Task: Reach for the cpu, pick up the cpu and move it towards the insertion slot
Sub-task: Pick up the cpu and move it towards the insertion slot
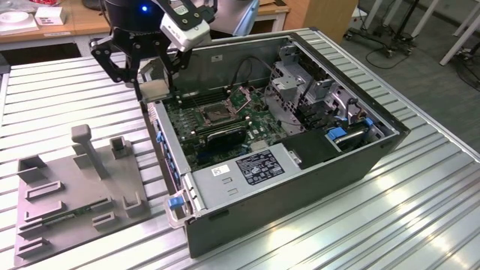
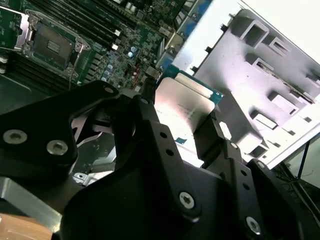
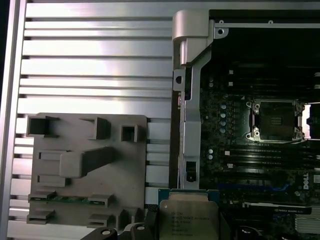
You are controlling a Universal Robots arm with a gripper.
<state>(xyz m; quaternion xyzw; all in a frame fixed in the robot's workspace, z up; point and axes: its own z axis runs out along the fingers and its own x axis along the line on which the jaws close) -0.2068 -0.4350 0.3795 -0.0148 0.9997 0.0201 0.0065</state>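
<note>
Holding the cpu [image 1: 156, 89] between closed fingers [image 2: 210, 135], the gripper [image 1: 154, 84] hangs above the far left corner of the open computer case [image 1: 375, 163], at about ten o'clock in the exterior view. The insertion slot [image 1: 216, 115] lies on the motherboard [image 1: 225, 129], toward four o'clock of the chip and apart from it. In the first wrist view the cpu [image 3: 189, 220] sits at six o'clock and the slot [image 3: 276, 120] at three o'clock. The grey tray [image 1: 67, 191] rests on the slatted table [image 1: 60, 95], to the left of the case. Good practice, as a judgement: keep the chip level, clear the case wall, and square its edges to the socket frame. The arm points roughly straight down, wrist above the case edge.
</note>
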